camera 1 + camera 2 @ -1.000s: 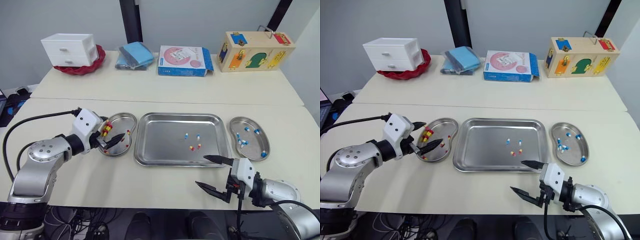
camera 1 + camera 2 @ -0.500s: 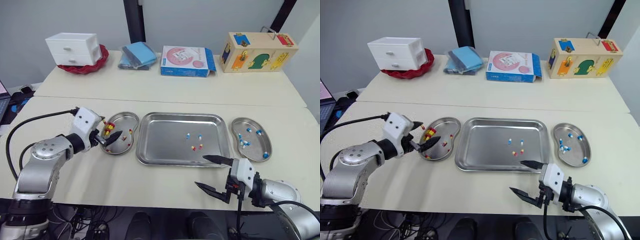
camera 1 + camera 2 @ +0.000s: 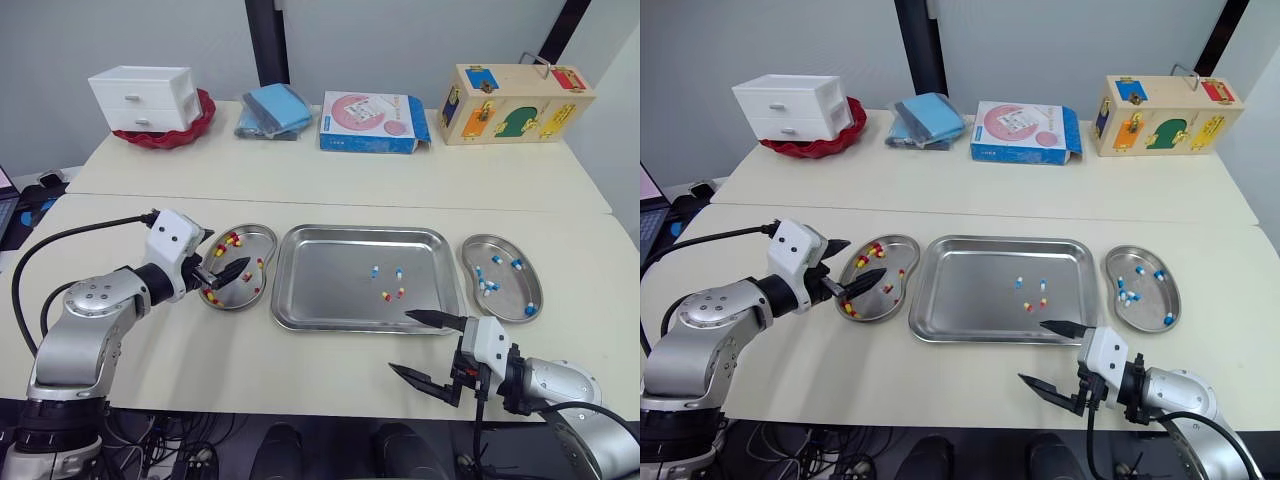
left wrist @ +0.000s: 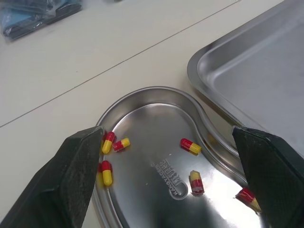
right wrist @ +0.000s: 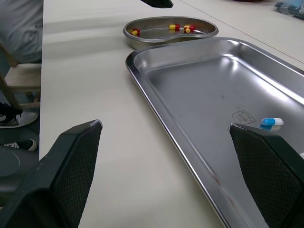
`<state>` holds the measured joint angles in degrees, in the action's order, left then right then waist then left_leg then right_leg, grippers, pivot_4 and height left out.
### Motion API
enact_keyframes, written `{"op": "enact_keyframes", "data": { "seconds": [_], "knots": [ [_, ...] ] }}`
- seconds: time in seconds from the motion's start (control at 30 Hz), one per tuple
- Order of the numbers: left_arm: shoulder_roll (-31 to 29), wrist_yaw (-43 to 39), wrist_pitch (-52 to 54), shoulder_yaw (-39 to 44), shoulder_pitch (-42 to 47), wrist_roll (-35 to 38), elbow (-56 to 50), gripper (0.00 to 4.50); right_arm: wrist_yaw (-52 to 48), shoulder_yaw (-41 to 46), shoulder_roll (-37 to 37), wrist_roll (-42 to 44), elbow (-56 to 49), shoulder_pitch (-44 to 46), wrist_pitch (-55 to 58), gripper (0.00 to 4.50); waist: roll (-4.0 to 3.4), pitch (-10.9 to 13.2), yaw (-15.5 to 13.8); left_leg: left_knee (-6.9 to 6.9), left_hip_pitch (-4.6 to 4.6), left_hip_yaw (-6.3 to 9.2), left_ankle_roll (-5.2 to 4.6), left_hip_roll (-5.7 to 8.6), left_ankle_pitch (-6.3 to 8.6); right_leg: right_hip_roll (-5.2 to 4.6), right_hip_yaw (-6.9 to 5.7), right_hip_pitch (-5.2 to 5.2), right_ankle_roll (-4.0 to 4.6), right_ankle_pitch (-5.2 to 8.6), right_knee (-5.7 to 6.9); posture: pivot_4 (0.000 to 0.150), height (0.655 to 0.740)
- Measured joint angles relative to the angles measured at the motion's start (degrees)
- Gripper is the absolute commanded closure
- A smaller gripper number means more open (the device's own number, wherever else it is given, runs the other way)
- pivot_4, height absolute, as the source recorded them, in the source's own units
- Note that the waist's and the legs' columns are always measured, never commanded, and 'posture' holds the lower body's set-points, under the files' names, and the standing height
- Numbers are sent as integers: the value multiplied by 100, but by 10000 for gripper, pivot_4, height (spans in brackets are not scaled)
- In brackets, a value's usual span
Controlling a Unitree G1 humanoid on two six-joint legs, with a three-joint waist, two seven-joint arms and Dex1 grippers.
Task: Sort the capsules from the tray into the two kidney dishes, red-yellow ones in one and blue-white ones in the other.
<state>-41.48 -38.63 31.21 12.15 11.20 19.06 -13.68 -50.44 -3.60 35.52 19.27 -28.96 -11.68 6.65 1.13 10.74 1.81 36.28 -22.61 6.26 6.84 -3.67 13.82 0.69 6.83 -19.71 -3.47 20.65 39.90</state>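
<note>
1. The left gripper (image 3: 224,256) hangs splayed wide, empty, over the left kidney dish (image 3: 262,236); the right gripper (image 3: 400,342), equally spread and empty, sits near the tray (image 3: 300,300).
2. The red-yellow capsules (image 3: 385,296) lie paired mid-tray; best to approach narrowed and pinch one.

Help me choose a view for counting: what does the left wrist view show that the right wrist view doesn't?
Left wrist view: a stamp embossed in the kidney dish, with six red-yellow capsules countable. Right wrist view: a blue-white capsule in the tray, and shoes on the floor. Both: that dish, red-yellow capsules and the tray.
</note>
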Motion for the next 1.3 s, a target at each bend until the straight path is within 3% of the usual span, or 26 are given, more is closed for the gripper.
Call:
{"op": "enact_keyframes", "data": {
  "seconds": [0.4, 0.7, 0.97, 1.3],
  "knots": [
    [-118, -779, 289, 1749, -1878, 1311, -650, 358, 51, 481, 217, 259, -251, -190, 179, 0, -1, 1, 6, -2, 6, -3, 0, -1, 0, -1, 3, 3, 0, 1, -1, 1500, 7400],
    [-183, -1433, -273, 2262, -3564, 1004, -337, 358, -433, 2122, 896, 901, -215, -1165, 492, 0, 5, -2, -8, -12, 12, -7, -2, 0, 1, -3, 3, 8, 1, 1, -15, 1500, 7400],
    [84, -1467, -816, 2187, -3858, 814, -235, 358, -1245, 3552, 1113, 882, 777, -1975, 199, 0, 6, -4, 4, -16, 20, -17, -2, -1, 2, -3, 12, 18, 1, 2, -29, 1500, 7400],
    [129, -1599, -1313, 2187, -3981, 752, 263, 358, -1598, 3659, 1100, 602, 1303, -2136, -350, 0, 5, -5, 11, -21, 21, -27, -3, -1, 2, -4, 21, 18, 0, 2, -42, 1500, 7400]
  ]
}}
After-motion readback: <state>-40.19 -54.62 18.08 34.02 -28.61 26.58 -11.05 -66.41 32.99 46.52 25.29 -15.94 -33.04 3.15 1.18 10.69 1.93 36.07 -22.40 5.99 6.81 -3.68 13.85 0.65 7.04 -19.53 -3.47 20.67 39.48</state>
